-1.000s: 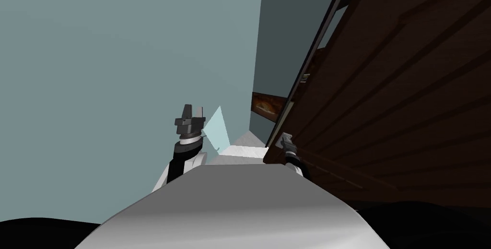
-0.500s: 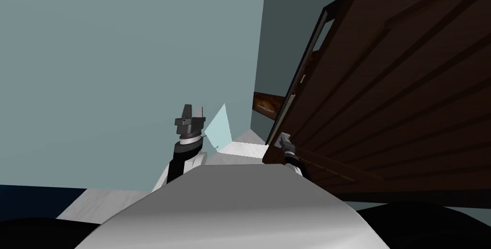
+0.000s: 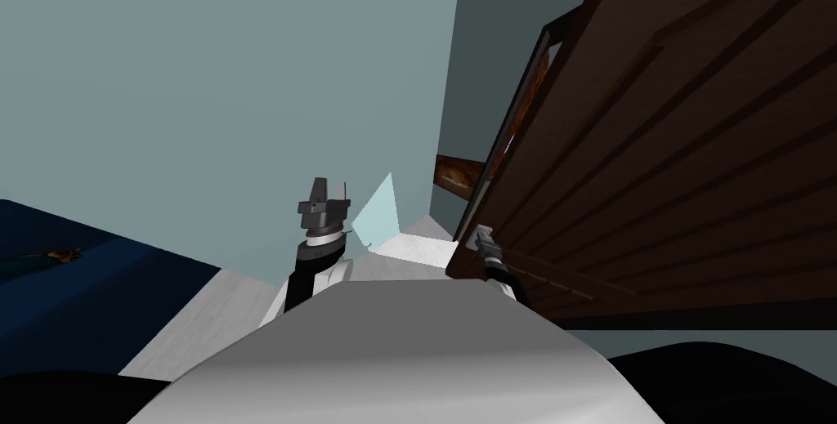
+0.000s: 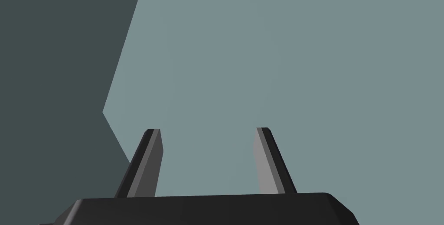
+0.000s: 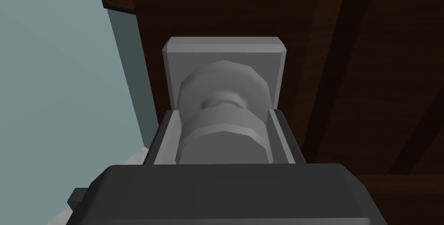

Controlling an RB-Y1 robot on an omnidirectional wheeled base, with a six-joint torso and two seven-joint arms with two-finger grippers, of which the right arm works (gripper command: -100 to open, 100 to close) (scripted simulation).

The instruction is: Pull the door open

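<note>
Blue-grey wall (image 3: pixel 204 76) meets pale floor (image 3: pixel 204 313) beside a dark blue surface (image 3: pixel 82 272).

Domestic interior, viewed at the corner of a room beside a doorway. A dark brown panelled door (image 3: pixel 695 158) with long raised mouldings carries a round grey knob (image 5: pixel 223 118) on a square grey plate (image 5: pixel 223 51), household fittings of an ordinary kind, and it is set next to plain blue-grey painted walls (image 3: pixel 204 100) that meet in a corner. A pale floor (image 3: pixel 204 313), a deep blue surface (image 3: pixel 73 272) lying low at one side and a brown-framed piece (image 3: pixel 458 174) against the far wall suit a house rather than a workshop, shop or laboratory.
</note>
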